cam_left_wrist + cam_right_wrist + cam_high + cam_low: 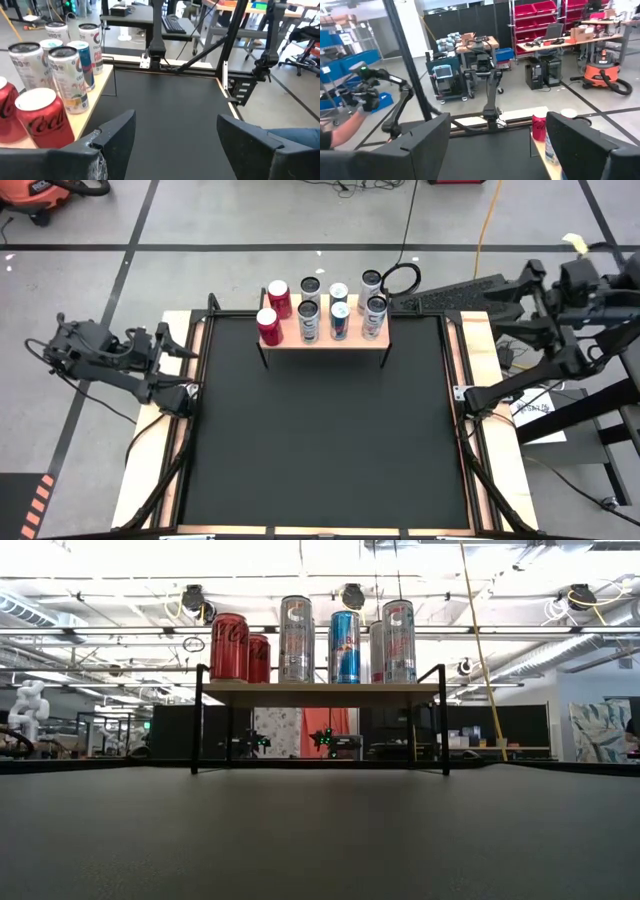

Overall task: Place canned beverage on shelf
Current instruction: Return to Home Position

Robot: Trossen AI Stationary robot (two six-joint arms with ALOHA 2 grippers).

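My left arm [110, 358] by the table's [135, 492] left edge and right arm [560, 310] by its right edge were matte black, built of boxy jointed links. On my feeds, the left gripper [175, 127] and right gripper [495, 125] carried broad, flat, dark wedge-shaped fingers [117, 135] with squared tips

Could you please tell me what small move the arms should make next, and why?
Probably just settle both arms at rest beside the mat, with no further reach. All eight cans in view stand upright on the shelf, and the left pincer and right pincer are both open and hold nothing.
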